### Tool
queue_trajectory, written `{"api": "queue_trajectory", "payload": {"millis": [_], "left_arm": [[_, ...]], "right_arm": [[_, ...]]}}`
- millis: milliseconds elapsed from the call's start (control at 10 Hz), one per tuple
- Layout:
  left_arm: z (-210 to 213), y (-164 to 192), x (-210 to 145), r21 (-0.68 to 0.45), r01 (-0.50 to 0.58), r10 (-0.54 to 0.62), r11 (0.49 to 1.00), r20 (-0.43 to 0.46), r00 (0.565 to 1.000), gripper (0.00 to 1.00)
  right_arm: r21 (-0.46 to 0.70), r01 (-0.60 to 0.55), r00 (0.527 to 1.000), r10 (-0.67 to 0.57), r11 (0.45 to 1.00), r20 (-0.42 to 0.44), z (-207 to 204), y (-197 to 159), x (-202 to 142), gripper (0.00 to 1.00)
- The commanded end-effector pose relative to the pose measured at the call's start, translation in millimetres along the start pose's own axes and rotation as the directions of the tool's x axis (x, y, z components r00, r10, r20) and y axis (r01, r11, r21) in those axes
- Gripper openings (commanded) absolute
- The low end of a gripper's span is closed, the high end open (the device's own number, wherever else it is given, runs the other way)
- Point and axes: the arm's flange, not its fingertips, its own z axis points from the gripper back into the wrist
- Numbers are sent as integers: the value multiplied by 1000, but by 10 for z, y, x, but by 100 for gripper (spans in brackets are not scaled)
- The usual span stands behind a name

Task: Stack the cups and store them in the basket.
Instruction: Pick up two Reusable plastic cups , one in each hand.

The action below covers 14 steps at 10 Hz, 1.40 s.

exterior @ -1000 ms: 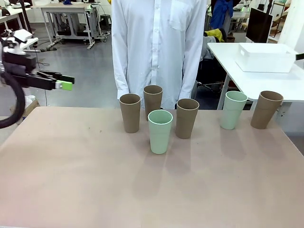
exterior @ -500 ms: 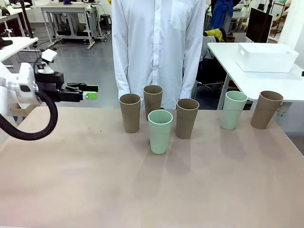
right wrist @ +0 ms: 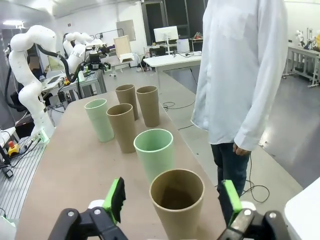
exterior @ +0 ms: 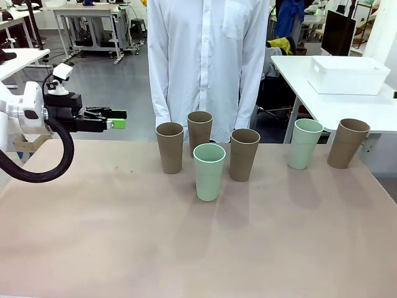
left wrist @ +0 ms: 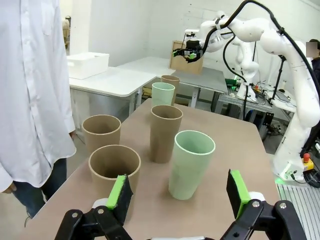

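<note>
Since all six cups (exterior: 209, 171) stand upright on the worktop (exterior: 124, 236), mouths up and none nested, I'd say the stacking hasn't started. Basket (exterior: 347, 76) sits on a white side table (exterior: 372, 118) past the worktop's far right corner, well apart from the cups. Four of them bunch at the middle of the far edge, and the other two stand near the far right corner.

What the next move hangs on: the cups' long axes are vertical and both sets of fingers lie level, so it's a grab from the side. Left fingers (exterior: 118, 123) hover off the far left corner, pointing along the far edge at the bunch, with the end brown cup (exterior: 169, 147) nearest. From that wrist it's just ahead of one finger, apart from it. Right fingers (right wrist: 118, 196) have the corner brown cup (right wrist: 176, 200) dead ahead, lined up with the gap, so that arm looks closer to a grab. Both sets are spread wide, holding nothing and, far as I can see, touching nothing.
</note>
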Motion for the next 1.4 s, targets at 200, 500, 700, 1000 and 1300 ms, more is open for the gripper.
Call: {"api": "queue_trajectory", "payload": {"millis": [200,500,700,1000,1300], "left_arm": [[-163,577,-352,3,93,-93,996,6,996,100],[-228,1029,-633,-56,275,-272,960,47,961,100],[-352,1240,-818,-102,308,-299,946,94,950,100],[-499,1314,-1012,-119,312,-295,943,141,945,100],[-729,1334,-1071,-154,302,-280,941,153,948,100]], "right_arm": [[21,7,996,-9,1000,89,-135,-597,-534,100],[51,-34,990,27,998,141,-356,-685,-1037,100],[71,-47,989,36,996,143,-480,-666,-1324,100],[73,-62,987,50,995,154,-568,-506,-1649,100],[79,-29,989,17,996,146,-723,-387,-1740,100]]}}
